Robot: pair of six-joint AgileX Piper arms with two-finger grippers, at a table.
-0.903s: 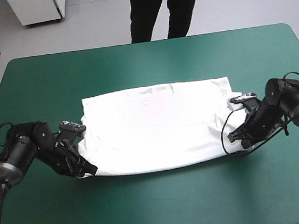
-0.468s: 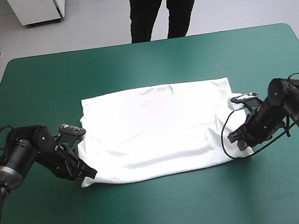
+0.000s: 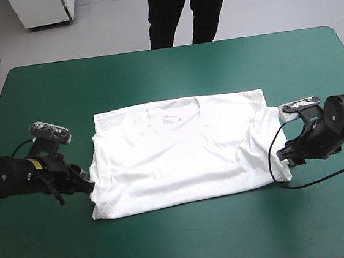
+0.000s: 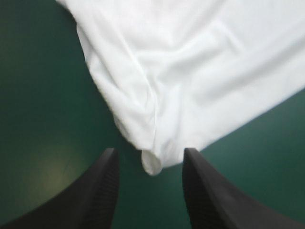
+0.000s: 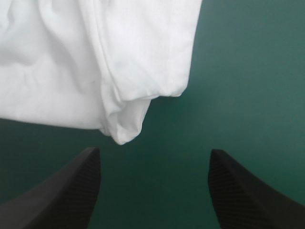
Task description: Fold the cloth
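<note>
One white T-shirt [image 3: 180,153] lies at the centre of the frame in the high view, on one table [image 3: 165,68] with a teal-green cover. There are two grippers: the left gripper [image 3: 86,183] at mid-left and the right gripper [image 3: 287,155] at mid-right. Each has two black fingers [image 4: 102,191], four in all.

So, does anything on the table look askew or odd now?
Slightly: the white short-sleeved T-shirt lies folded with a slanted near edge, its near-left corner bunched, and a sleeve pokes out at the right.
</note>
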